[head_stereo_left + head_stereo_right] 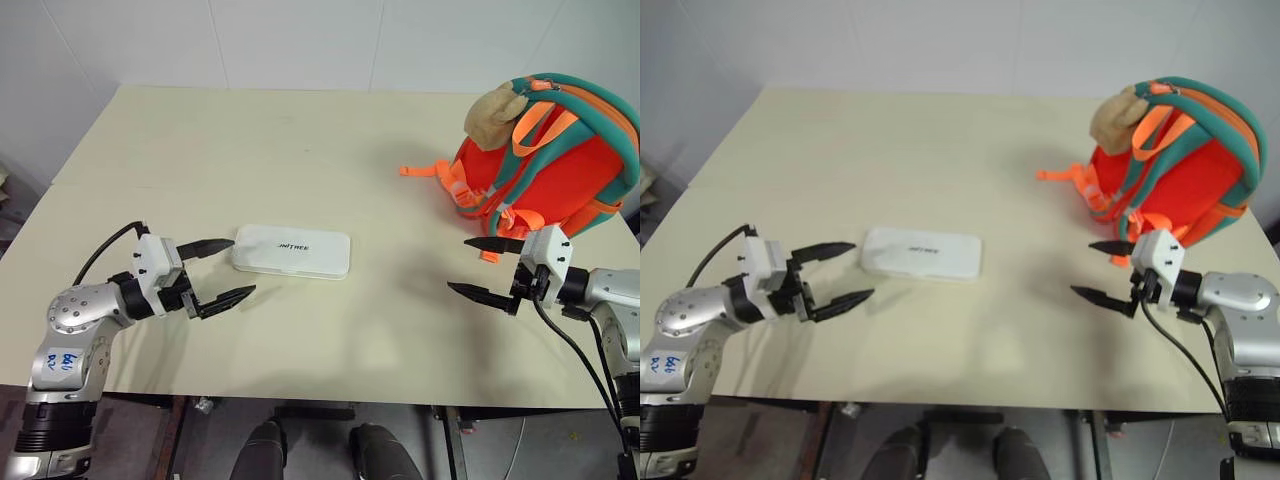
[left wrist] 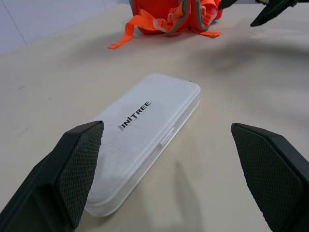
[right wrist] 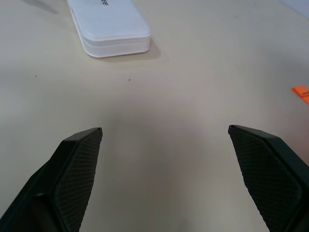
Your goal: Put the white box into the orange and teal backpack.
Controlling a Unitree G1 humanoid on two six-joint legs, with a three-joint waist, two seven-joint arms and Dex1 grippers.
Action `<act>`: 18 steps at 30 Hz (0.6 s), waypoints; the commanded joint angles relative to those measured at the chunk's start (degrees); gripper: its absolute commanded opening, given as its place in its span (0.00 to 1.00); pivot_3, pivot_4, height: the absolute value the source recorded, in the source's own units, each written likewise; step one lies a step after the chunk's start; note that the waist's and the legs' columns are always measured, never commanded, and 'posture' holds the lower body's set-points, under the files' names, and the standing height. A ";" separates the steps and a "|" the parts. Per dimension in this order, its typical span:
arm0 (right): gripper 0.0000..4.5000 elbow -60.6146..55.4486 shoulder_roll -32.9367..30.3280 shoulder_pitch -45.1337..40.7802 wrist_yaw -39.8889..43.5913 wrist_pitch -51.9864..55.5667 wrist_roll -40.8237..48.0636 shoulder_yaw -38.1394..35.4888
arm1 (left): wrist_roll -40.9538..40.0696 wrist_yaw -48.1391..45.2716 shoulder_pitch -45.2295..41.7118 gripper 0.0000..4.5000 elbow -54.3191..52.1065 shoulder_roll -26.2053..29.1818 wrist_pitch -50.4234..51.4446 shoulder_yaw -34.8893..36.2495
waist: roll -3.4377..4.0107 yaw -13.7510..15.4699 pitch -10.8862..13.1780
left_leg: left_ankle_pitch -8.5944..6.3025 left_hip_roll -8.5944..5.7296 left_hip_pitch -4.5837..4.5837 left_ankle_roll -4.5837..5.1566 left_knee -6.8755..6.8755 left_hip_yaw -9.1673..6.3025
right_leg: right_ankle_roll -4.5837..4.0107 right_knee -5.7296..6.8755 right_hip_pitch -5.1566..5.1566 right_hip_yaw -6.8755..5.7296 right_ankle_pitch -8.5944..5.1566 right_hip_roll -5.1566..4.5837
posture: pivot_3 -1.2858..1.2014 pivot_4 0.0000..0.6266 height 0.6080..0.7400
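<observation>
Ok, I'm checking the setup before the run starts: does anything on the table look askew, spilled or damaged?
Nothing stands out. The box lies flat and closed mid-table, the backpack stands upright at the far right with a loose strap trailing on the table. Both pincers, left and right, hover open and empty.

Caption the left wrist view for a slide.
Open left gripper facing the white box lying flat on the table, orange and teal backpack beyond.

1 white box [image 1: 291, 251]; 1 backpack [image 1: 545, 160]
</observation>
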 commanded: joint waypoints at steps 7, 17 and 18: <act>0.98 -3.52 2.90 -4.16 -2.57 3.72 -0.34 2.74 | 1.49 1.81 -1.24 1.00 0.21 0.07 -1.20 0.48 | 0.00 -0.16 0.00 | 0.01 0.01 0.03 -0.02 0.09 0.00 | 0.00 0.16 -0.01 0.02 0.00 0.04 | 0.52 0.24 1.00; 0.40 -3.62 14.16 -10.04 -10.60 3.87 -7.66 12.38 | 5.19 4.84 -0.23 0.36 9.18 4.74 -2.90 6.01 | 0.00 -0.51 0.00 | 0.07 0.01 -0.01 -0.10 0.07 -0.02 | -0.01 0.36 -0.21 0.04 -0.01 0.03 | 0.52 0.24 1.00; 0.32 -2.54 14.77 -10.61 -11.48 3.54 -8.73 12.81 | 5.79 5.71 -0.53 0.29 10.03 4.93 -2.94 6.17 | 0.00 -0.49 0.00 | 0.07 0.01 0.00 -0.10 0.07 -0.02 | -0.01 0.37 -0.21 0.05 -0.01 0.02 | 0.52 0.24 1.00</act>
